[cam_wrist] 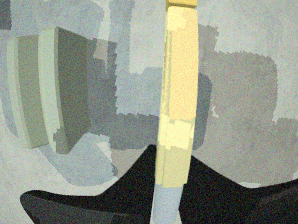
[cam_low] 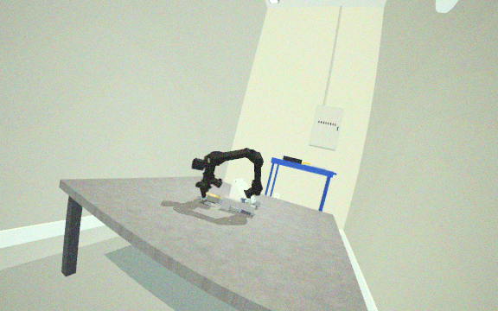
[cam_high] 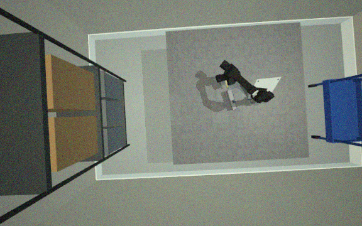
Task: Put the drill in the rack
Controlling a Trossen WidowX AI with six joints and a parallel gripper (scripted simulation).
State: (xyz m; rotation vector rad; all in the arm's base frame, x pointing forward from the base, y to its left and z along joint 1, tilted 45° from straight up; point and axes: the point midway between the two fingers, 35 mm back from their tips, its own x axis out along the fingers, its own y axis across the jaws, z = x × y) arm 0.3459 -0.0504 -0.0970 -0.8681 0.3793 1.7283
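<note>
The drill (cam_wrist: 181,65) is a long yellow bar with a pale blue-grey end. My gripper (cam_wrist: 162,151) (cam_low: 204,196) is shut on the drill near that end, low over the table. In the wrist view the drill runs up to the top edge, where a darker yellow piece shows. Two upright grey-green plates (cam_wrist: 30,90) (cam_wrist: 72,92) stand to the left of the drill, clear of it; they may be the rack. A long pale grey fixture (cam_high: 232,98) (cam_low: 235,206) lies on the table between gripper and arm base. The key cannot be made out.
A white board (cam_high: 269,83) (cam_low: 238,187) stands beside the arm base (cam_high: 263,95). The arm's shadow falls across the fixture and table top (cam_high: 200,135) (cam_low: 154,233). A blue side table (cam_high: 344,110) (cam_low: 303,166) is beyond the right edge, and shelving with orange boxes (cam_high: 74,141) is at the left.
</note>
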